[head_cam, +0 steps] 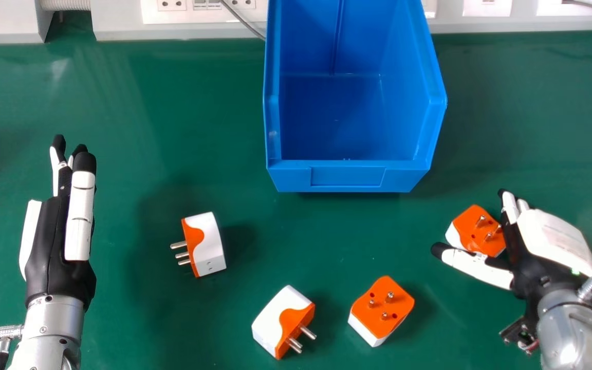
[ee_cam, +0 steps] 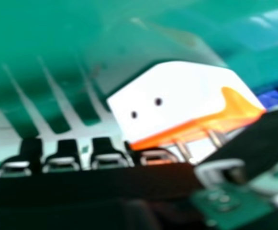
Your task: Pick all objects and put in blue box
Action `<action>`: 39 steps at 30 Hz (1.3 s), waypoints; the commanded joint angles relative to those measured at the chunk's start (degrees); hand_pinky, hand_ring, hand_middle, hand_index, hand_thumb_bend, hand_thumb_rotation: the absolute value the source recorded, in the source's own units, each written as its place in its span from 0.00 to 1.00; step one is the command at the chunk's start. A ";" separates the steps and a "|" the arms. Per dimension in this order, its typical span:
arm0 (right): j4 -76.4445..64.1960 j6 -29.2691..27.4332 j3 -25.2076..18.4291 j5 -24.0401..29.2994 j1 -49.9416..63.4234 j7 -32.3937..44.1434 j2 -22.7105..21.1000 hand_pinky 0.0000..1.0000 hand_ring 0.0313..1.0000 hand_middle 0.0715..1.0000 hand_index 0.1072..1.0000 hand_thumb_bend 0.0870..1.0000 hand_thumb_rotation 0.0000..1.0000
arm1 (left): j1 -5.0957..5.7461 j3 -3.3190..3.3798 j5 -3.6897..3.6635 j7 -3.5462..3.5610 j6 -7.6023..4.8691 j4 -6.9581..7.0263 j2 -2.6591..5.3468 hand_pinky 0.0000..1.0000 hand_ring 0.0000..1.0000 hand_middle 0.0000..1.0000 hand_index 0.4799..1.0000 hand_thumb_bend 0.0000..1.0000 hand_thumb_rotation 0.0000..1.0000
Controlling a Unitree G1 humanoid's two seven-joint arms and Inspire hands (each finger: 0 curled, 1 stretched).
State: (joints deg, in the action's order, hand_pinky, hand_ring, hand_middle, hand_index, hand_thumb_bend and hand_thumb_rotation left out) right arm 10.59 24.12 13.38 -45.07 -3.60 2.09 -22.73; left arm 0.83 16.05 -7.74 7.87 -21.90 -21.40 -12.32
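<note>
Head view: the right hand (head_cam: 558,241) is spread wide, its thumb held well away from its nearly straight fingers. Between them, on the green table (head_cam: 121,103), lies a chunky orange-and-white plastic plug adapter (head_cam: 473,231), metal pins upward. Left of the thumb tip and nearer the robot sit an orange-topped adapter (head_cam: 382,304) and a white-bodied adapter with an orange pin face (head_cam: 274,319); farther left, about level with the thumb, is a white adapter with an orange edge (head_cam: 213,244). The deep blue plastic box (head_cam: 347,177) stands beyond and left of these fingertips. The left hand (head_cam: 59,246) has its fingers straight and holds nothing.

Right hand view: the plug adapter's white side, with two small holes, fronts the fingertips; its pins lie toward the thumb. Whether the fingers touch it cannot be told. The shell is probably stiff, light and rather smooth, apt to swivel under an off-centre pinch. The best hold is likely across opposite white sides, thumb clear of the pins.
</note>
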 commanded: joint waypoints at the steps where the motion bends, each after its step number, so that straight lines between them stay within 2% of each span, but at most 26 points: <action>1: 1.32 0.59 0.40 -0.43 -1.92 0.52 -1.53 0.97 1.00 1.00 1.00 0.51 0.88 | -0.30 -0.11 0.55 0.01 -1.21 0.95 -0.76 1.00 1.00 1.00 1.00 0.66 1.00; 7: 3.64 1.93 2.15 -1.12 -4.21 3.15 -3.18 0.96 1.00 1.00 1.00 0.49 0.87 | 0.29 -0.09 -0.03 0.33 -0.65 2.21 -0.52 1.00 1.00 1.00 1.00 0.65 1.00; 10: 4.27 3.03 2.95 -1.13 -5.27 4.57 -3.76 0.95 1.00 1.00 1.00 0.49 0.87 | 0.05 0.06 -0.14 0.53 -0.96 1.44 -0.66 1.00 1.00 1.00 1.00 0.65 1.00; 12: 4.62 3.90 3.52 -1.28 -6.05 5.80 -4.14 0.95 1.00 1.00 1.00 0.49 0.87 | 0.27 0.00 -0.18 0.60 -0.79 2.00 -0.54 1.00 1.00 1.00 1.00 0.64 1.00; 15: 5.43 4.94 4.84 -2.17 -7.20 7.32 -4.68 0.95 1.00 1.00 1.00 0.49 0.87 | 0.01 0.27 -0.44 1.07 -1.20 1.05 -0.72 1.00 1.00 1.00 1.00 0.65 1.00; 19: 7.32 5.21 6.90 -3.69 -8.96 9.76 -5.89 0.95 1.00 1.00 1.00 0.49 0.86 | 0.79 0.14 -0.52 1.04 -0.69 2.78 -0.42 1.00 1.00 1.00 1.00 0.65 1.00; 20: 7.41 5.44 7.31 -3.85 -9.23 10.49 -6.16 0.95 1.00 1.00 1.00 0.49 0.86 | 0.82 0.14 -0.52 1.07 -0.63 2.84 -0.46 1.00 1.00 1.00 1.00 0.65 1.00; 23: 7.22 5.78 8.12 -4.29 -9.60 11.98 -6.74 0.95 1.00 1.00 1.00 0.48 0.84 | 0.67 0.18 -0.54 1.21 -0.72 2.38 -0.60 1.00 1.00 1.00 1.00 0.66 1.00; 26: 6.83 5.57 8.47 -4.78 -9.58 12.87 -7.27 0.95 1.00 1.00 1.00 0.48 0.83 | 0.27 0.41 -0.63 1.35 -0.99 1.22 -0.83 1.00 1.00 1.00 1.00 0.66 1.00; 32: 7.25 5.28 10.30 -6.19 -9.90 14.17 -8.07 0.95 1.00 1.00 1.00 0.47 0.80 | 0.93 0.15 -0.40 1.11 -0.24 2.85 -0.69 1.00 1.00 1.00 1.00 0.66 1.00; 39: 5.99 6.68 11.64 -6.13 -10.05 17.67 -8.96 0.95 1.00 1.00 0.99 0.46 0.74 | 0.53 0.45 -0.54 1.28 0.02 1.88 -1.15 1.00 1.00 1.00 1.00 0.67 1.00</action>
State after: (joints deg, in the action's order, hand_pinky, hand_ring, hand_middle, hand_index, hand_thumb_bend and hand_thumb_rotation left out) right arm 15.58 29.97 24.16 -50.48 -14.81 17.54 -30.58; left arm 1.90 16.17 -8.01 8.89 -21.72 -20.09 -12.53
